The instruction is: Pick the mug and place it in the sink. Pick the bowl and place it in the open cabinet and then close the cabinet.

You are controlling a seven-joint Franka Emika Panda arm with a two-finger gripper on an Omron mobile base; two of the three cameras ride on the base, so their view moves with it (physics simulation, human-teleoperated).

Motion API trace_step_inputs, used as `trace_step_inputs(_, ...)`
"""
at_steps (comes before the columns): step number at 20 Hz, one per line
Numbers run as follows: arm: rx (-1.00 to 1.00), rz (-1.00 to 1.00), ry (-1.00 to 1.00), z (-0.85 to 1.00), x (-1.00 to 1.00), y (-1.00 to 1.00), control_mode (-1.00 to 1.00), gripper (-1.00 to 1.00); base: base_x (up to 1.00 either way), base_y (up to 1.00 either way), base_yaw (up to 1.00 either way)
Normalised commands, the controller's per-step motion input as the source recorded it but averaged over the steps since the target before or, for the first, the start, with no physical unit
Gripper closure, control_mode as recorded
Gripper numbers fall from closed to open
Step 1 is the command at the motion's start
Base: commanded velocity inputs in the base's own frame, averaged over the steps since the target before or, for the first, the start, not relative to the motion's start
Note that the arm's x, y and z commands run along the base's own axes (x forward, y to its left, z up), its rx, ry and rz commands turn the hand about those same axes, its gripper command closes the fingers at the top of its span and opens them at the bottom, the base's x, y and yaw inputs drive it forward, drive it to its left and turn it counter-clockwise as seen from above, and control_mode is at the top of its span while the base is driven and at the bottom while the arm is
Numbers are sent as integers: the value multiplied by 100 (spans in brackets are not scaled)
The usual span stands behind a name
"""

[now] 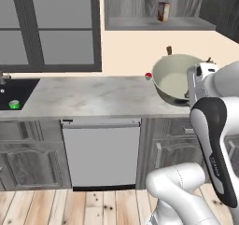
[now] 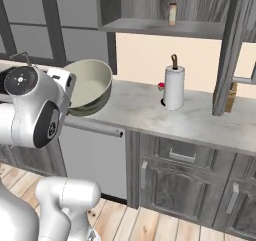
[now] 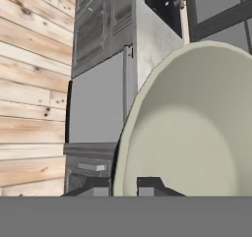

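bowl [image 1: 173,78] tilted above the counter [image 1: 93,95], mouth facing up and toward the robot; hand [image 3: 124,186] pinches its rim.

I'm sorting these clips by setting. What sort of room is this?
A rendered home kitchen, most likely: a black sink set into a marbled counter, a dishwasher below it, and a paper towel roll under an open wall cabinet.
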Motion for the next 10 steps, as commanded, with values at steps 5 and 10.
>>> trace_step_inputs(5, 0, 0, 0, 0, 0, 0, 100, 100, 14, -8, 4)
trace_step_inputs(10, 0, 0, 0, 0, 0, 0, 100, 100, 21, 0, 4)
